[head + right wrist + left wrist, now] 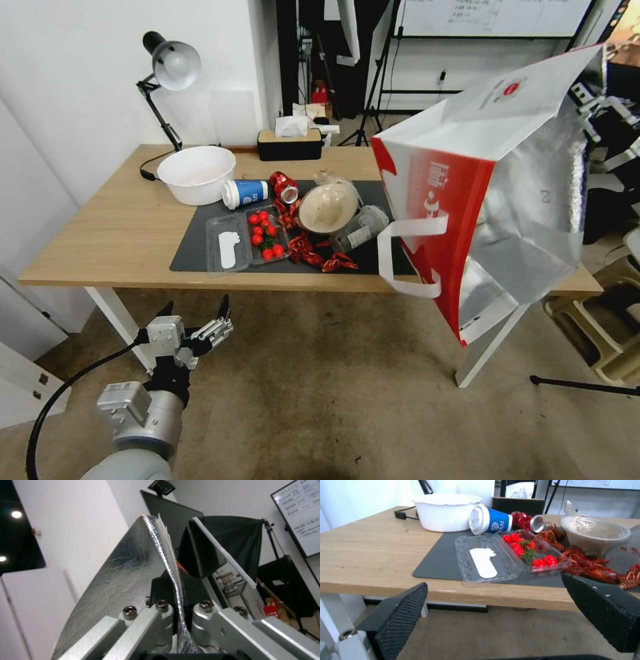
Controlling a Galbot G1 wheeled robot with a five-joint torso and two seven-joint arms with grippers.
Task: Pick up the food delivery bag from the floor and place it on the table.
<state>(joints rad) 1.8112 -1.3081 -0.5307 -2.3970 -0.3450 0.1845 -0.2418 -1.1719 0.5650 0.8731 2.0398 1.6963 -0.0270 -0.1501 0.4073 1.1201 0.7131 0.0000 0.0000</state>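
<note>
The food delivery bag (493, 127) hangs tilted in the air over the right end of the table (113, 227), its mouth and foil lining turned to the right, a white handle (407, 260) dangling. Its red side panel (433, 213) faces me. My right gripper (178, 597) is shut on the bag's foil rim (133, 580), and in the head view it sits at the bag's upper right edge (587, 100). My left gripper (195, 308) stands open and holds nothing, at about the height of the tabletop, just before the table's front edge (494, 582).
On the dark mat (193, 250) lie a clamshell of tomatoes (265, 235), crayfish (313, 253), a lidded bowl (328, 207), a blue cup (245, 193) and a can (285, 188). A white bowl (197, 175), a lamp (170, 67) and a tissue box (290, 141) stand behind. A stool (600, 327) is at the right.
</note>
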